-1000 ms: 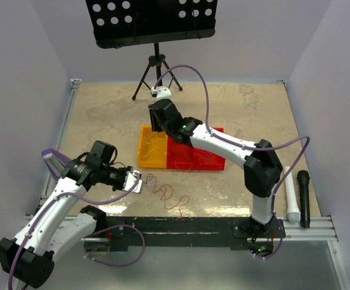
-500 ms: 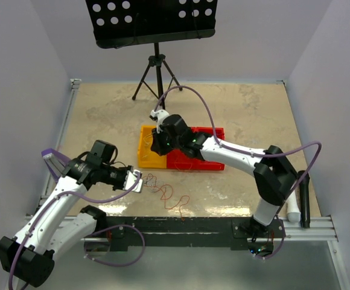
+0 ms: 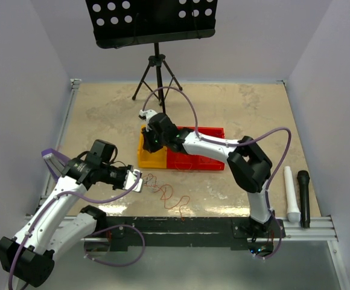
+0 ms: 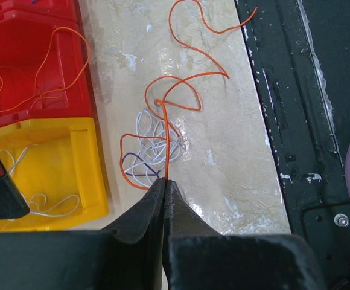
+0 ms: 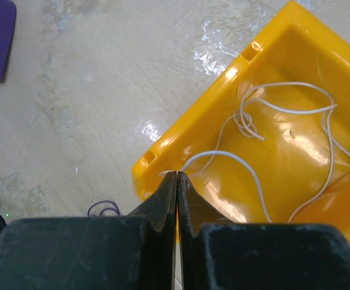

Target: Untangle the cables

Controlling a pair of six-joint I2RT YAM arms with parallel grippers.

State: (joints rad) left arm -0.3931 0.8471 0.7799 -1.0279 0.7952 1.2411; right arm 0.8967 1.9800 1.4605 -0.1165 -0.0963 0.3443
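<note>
Here, on the mottled beige tabletop [image 3: 102, 127], near side of the yellow plastic bin [image 3: 151, 164]: knot of thin orange, white and purple cables [image 4: 157, 136], straight ahead of the left gripper [image 4: 164, 180], just beyond its tips. Pinches one orange strand [image 4: 164, 151], long axis leading from the fingers into the knot. Right gripper [image 5: 176, 175] farther off, over the bin's corner, pressed together; cannot tell whether catching a white strand [image 5: 223, 153].

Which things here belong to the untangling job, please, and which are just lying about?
Job: cables; orange wire in left gripper; right gripper; yellow bin; red bin.
Lying about: music stand; microphone; white tube.
</note>
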